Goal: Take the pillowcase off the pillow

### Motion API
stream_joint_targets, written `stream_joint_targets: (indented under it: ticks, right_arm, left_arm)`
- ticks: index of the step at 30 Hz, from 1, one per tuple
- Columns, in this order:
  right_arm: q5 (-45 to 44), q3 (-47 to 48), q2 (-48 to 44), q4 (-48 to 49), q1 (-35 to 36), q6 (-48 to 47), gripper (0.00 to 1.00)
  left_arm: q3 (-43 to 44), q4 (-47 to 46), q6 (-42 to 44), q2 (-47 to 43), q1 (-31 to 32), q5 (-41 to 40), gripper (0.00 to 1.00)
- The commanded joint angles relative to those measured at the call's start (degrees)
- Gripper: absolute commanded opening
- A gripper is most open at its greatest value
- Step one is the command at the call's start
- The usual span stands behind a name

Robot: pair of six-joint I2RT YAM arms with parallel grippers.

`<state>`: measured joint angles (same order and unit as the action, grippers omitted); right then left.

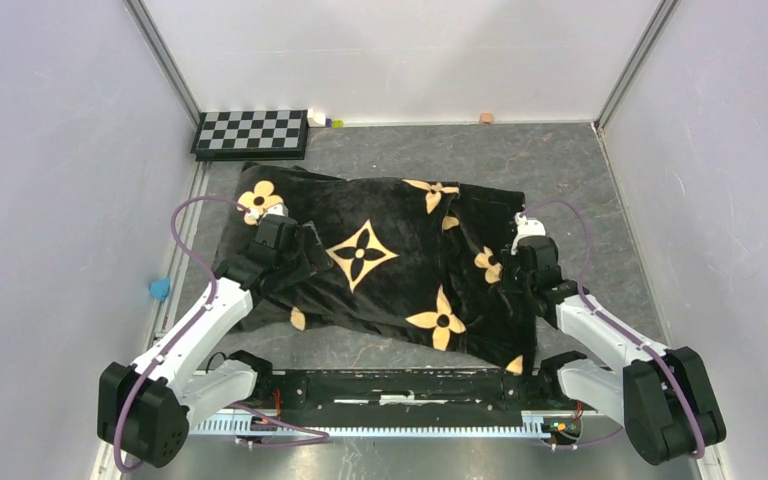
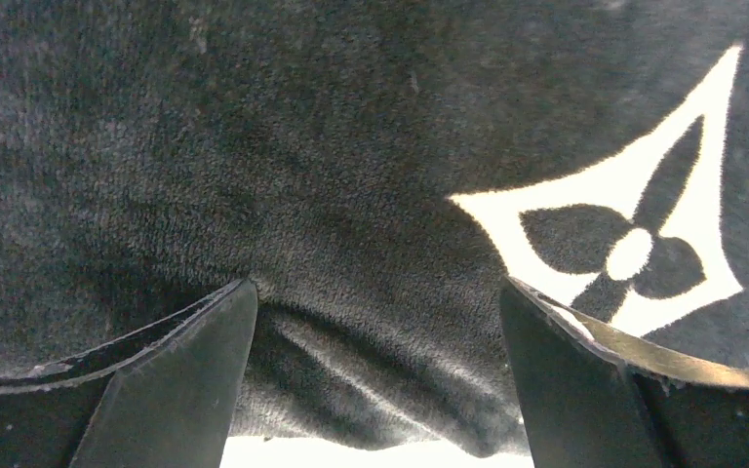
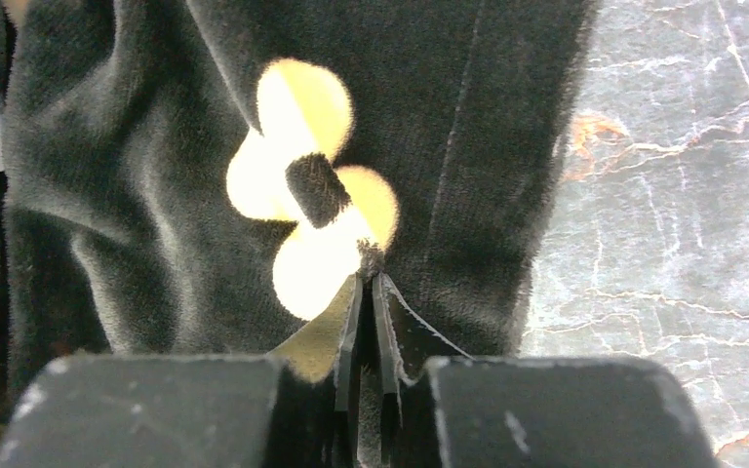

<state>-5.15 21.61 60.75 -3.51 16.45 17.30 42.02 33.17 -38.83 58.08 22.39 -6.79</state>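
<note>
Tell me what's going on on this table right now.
Two robot arms are working on a black pillowcase with tan flower prints, spread across the grey table. The right claw is closed, pinching a bit of fabric at a flower print near the case's right edge. The left claw is open, above the plush on the left side. No pillow shows from above, so it seems to be fully inside the case.

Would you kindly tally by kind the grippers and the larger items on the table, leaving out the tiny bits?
Grippers: 2 (left gripper, right gripper)
Pillowcase: 1
Checkerboard: 1
Total: 4
</note>
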Motion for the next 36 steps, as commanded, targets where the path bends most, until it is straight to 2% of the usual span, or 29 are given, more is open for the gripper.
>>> stream_joint_targets:
  ticks: [1,4,8,15,16,17,18,19,20,21,24,28,32,36]
  right_arm:
    - [-1.11,-0.34,0.34,1.59,2.05,-0.69,0.01]
    - [-0.24,-0.54,-1.21,-0.63,4.25,-0.6,0.0]
    - [0.52,-2.75,-8.25,-4.56,7.14,0.96,0.0]
    - [2.4,-3.4,-20.63,-14.03,8.42,2.6,0.0]
    - [1.82,-3.03,-21.7,-14.91,8.42,2.27,0.07]
    - [1.09,-2.73,-22.52,-15.47,8.42,2.14,0.25]
    - [0.71,-2.77,-23.26,-15.31,8.39,2.08,0.58]
    - [0.39,-2.79,-23.67,-15.03,8.38,2.4,0.84]
    - [0.07,-2.95,-23.68,-14.45,8.39,2.94,0.94]
    - [-0.39,-2.96,-23.23,-13.67,8.41,3.25,0.98]
    - [-1.95,-2.71,-19.98,-11.03,8.38,3.42,0.98]
    - [-6.03,1.3,-10.83,-9.48,8.35,1.92,0.98]
    - [-10.5,6.38,-0.75,-9.25,8.42,0.51,0.98]
    - [-10.95,7.78,7.53,-7.63,8.39,-0.07,0.98]
  left_arm:
    - [-4.32,-9.19,-7.9,0.04,-1.02,2.24,0.99]
    - [-7.06,-13.48,-10.84,1.92,-1.02,-0.18,0.99]
    - [-7.67,-19.67,-13.33,8.35,-1.03,-1.7,0.98]
    - [0.82,-26.12,-11.0,21.78,-1.57,-8.45,0.98]
    - [2.08,-26.68,-9.96,22.74,-1.56,-9.4,0.98]
    - [3.44,-27.05,-8.42,23.34,-1.57,-10.32,0.98]
    - [4.51,-27.27,-6.34,23.56,-1.56,-10.83,0.98]
    - [5.58,-27.7,-3.36,23.32,-1.57,-10.69,0.99]
    - [6.24,-28.83,1.2,22.47,-1.58,-8.71,0.99]
    - [6.52,-29.04,4.6,20.72,-1.48,-7.99,0.99]
    - [5.45,-27.04,8.06,13.03,0.49,-12.08,0.99]
    - [5.24,-20.27,6.17,4.06,6.5,-17.74,1.0]
    - [6.89,-15.13,3.93,1.14,13.25,-19.75,1.0]
    - [11.75,-9.93,4.89,3.09,20.96,-23.87,1.0]
